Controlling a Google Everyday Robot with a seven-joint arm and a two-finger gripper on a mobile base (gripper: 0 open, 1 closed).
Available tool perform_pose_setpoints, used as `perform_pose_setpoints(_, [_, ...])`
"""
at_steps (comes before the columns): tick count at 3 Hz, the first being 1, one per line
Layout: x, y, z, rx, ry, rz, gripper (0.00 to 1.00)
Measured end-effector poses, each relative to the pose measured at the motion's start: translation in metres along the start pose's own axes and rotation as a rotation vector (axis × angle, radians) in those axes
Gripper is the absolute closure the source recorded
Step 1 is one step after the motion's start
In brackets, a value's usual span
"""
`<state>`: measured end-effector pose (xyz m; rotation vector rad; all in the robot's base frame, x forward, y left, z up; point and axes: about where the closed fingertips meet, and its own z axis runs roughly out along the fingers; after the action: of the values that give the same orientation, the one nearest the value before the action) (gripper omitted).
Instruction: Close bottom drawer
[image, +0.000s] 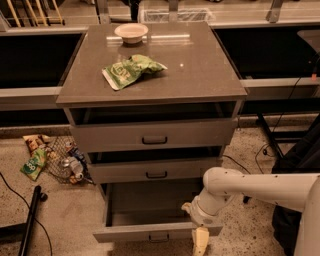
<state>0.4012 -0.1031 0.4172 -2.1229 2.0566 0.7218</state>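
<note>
The robot's hand (200, 241) is down low at the very front, just in front of the right end of the bottom drawer (130, 232). The hand is open. The white arm (260, 187) comes in from the right side and bends down to it.

The bottom drawer is pulled far out from the cabinet. You can see inside it, and it looks bare. Its small dark handle (158, 237) is in the middle of its front.

On the floor to the left lies a black pole (29, 220). Behind it is a wire basket (60, 157) with snack packs (34, 162) beside it.

Above the bottom drawer, the middle drawer (125, 172) sticks out a little. The top drawer (110, 136) sticks out a little too.

On the grey surface (200, 70) lies a green snack bag (131, 70). Farther back sits a small white bowl (131, 32).
</note>
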Motion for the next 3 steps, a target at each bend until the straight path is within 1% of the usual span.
perform_pose_setpoints(1, [0.005,-0.007,0.027,-0.025,-0.002,-0.003,0.0])
perform_pose_setpoints(2, [0.02,-0.02,0.069,-0.053,-0.013,0.002,0.0])
perform_pose_setpoints(3, [0.034,-0.03,0.104,-0.078,-0.021,0.021,0.0])
